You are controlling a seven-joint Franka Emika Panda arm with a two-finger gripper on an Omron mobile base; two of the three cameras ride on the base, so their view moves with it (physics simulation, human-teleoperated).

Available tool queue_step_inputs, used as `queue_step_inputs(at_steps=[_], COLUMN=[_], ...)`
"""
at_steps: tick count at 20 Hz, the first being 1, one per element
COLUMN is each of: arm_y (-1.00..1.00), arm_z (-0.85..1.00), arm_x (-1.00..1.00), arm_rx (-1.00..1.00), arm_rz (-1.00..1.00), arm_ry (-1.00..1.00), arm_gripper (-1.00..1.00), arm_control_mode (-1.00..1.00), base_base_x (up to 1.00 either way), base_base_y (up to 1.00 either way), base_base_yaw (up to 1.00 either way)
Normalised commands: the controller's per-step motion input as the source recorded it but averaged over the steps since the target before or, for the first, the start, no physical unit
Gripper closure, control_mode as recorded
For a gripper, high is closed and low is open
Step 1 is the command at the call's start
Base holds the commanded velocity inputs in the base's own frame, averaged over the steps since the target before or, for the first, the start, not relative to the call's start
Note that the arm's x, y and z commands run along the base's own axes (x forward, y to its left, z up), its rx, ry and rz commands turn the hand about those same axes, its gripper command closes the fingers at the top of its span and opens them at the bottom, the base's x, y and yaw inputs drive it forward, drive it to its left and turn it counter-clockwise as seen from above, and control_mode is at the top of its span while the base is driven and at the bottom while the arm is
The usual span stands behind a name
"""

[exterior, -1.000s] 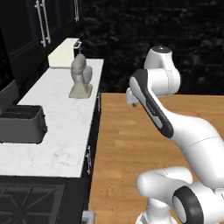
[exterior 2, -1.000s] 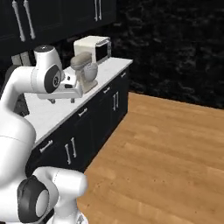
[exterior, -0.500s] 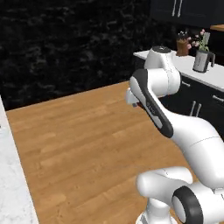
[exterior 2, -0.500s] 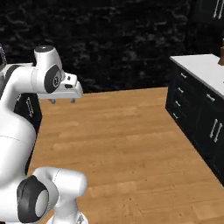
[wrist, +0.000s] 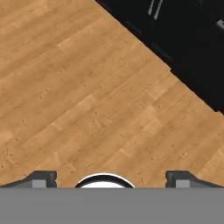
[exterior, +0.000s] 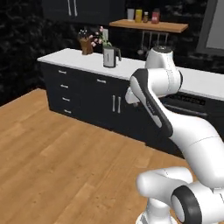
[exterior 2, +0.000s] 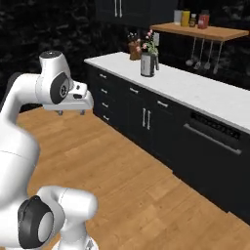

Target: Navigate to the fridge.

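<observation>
Right base view: the two-finger gripper (exterior 2: 70, 112), open and empty, hangs over the wooden floor (exterior 2: 146, 195), and the base could clip the near dark navy cabinets (exterior 2: 141, 119) if it drives too close, with no fridge ahead.

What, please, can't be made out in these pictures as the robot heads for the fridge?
- Grey panel, left base view: cut by the top-right corner; fridge or not is unclear.
- Shelf jars, right base view: too small to identify.
- Hand, hand view: fingertips barely show above the bottom band.
</observation>
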Motion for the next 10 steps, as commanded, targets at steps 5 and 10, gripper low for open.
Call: queue_step_inputs(at_steps=[5, 10], arm_y=[0.0, 0.0], arm_z=[0.0, 0.0], arm_x=[0.0, 0.0], arm_rx=[0.0, 0.0], arm_rz=[0.0, 0.0], arm_ry=[0.0, 0.0], arm_gripper=[-1.0, -1.0], arm_control_mode=[1.0, 1.0], base_base_x=[0.0, 0.0], base_base_y=[-0.53, -0.62], base_base_yaw=[-0.81, -0.79])
